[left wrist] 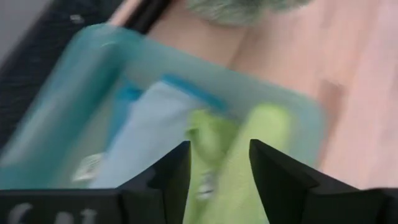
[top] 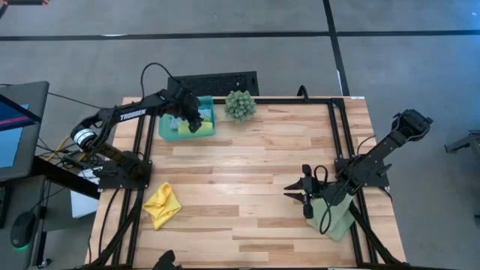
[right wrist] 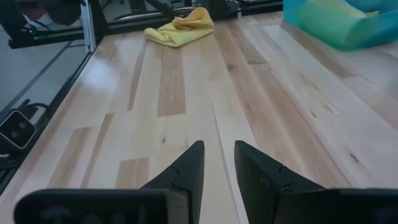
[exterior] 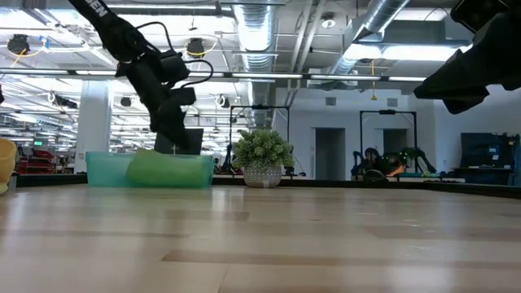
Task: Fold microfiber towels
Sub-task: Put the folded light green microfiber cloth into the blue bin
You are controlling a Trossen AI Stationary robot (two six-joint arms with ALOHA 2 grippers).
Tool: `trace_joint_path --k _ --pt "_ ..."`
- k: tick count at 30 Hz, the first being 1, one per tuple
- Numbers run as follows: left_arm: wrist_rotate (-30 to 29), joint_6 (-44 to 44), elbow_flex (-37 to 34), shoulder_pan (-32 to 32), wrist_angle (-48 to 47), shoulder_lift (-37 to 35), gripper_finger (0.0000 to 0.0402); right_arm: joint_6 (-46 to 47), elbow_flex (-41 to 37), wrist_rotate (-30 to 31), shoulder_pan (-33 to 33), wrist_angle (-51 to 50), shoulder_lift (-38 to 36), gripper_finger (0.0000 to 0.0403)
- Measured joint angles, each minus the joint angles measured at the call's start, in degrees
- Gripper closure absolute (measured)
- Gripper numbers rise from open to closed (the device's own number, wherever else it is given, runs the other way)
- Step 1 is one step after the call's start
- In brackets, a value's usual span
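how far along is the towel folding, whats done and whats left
Done: the light blue towel and the lime green towel lie in the teal tray. In hand: the left gripper is over the tray, open, the lime one between its fingers. Left: the yellow towel lies crumpled, and the pale sage towel sits under the right gripper, which holds nothing.

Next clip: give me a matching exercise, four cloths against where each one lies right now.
Cloths:
1. lime green towel
2. light blue towel
3. yellow towel
4. pale sage green towel

Places:
A. crumpled on the table's near left
B. in the teal tray, between the left hand's fingers
C. under the right arm, near right corner
D. in the tray, beside the lime one

Pairs: 1-B, 2-D, 3-A, 4-C
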Motion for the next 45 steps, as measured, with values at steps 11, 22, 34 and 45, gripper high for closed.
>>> trace_joint_path --k 11,22,34,45 --pt "0.0 -1.9 -9.1 -4.0 15.1 0.1 0.0308 0.0 0.0 -0.1 0.0 -0.5 0.0 0.0291" --pt "0.0 1.9 -12.1 -4.3 19.7 0.1 0.0297 1.1 0.0 -0.1 0.0 -0.5 0.0 0.0291" --pt "-1.7 7.3 -12.1 -5.0 15.8 0.1 0.0325 1.2 0.0 -1.4 0.0 -0.5 0.0 0.0291" --pt "-11.6 3.0 -12.0 -9.6 11.0 -4.8 0.0399 1.5 0.0 -1.5 0.0 -0.5 0.0 0.0291"
